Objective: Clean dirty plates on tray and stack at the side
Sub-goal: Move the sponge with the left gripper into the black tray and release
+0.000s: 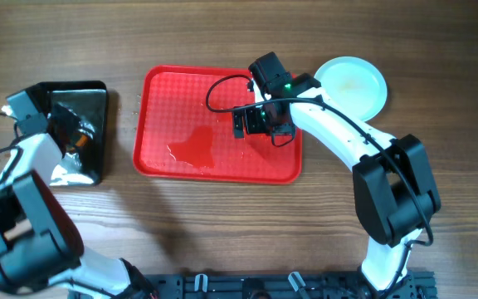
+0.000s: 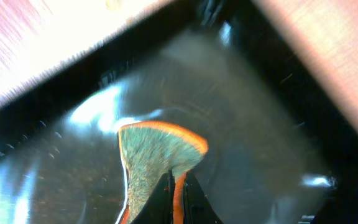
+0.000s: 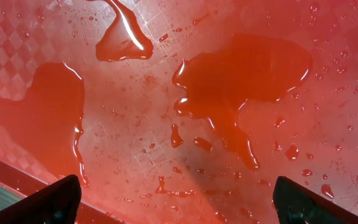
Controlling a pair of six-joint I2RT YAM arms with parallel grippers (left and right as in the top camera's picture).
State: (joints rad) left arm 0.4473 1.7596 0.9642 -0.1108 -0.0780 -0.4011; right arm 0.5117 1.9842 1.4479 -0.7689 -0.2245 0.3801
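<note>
Wooden table top, brown grain, seen from overhead. Plates sat off the tray, on the bare wood at about 2 o'clock from the tray's centre, just beside its top right corner. From above they read as a single round pale outline, so the number stacked could not be told. A faint yellowish mark showed near the middle of the top one.

Tray, red, lay mid-table with no plate on it. Its floor was wet: a puddle at roughly 7 o'clock from tray centre, and in the right wrist view several pools plus many scattered droplets on the checker-textured surface.

Right gripper hung over the tray's right half, at about 3 o'clock from tray centre. Jaws were released: the two fingertips sat wide apart at the bottom corners of the wrist view, nothing between them, only wet red floor below.

Black pan stood at 9 o'clock from the tray, apart from it, glossy with bright reflections. Liquid seemed to lie in it; depth unclear.

Left gripper was down inside the pan, jaws clenched on a sponge, grey-green faced with an orange edge. The sponge fanned out past the fingertips toward 12 o'clock in the wrist view. Whether it touched the pan floor could not be told; that view was blurred.
</note>
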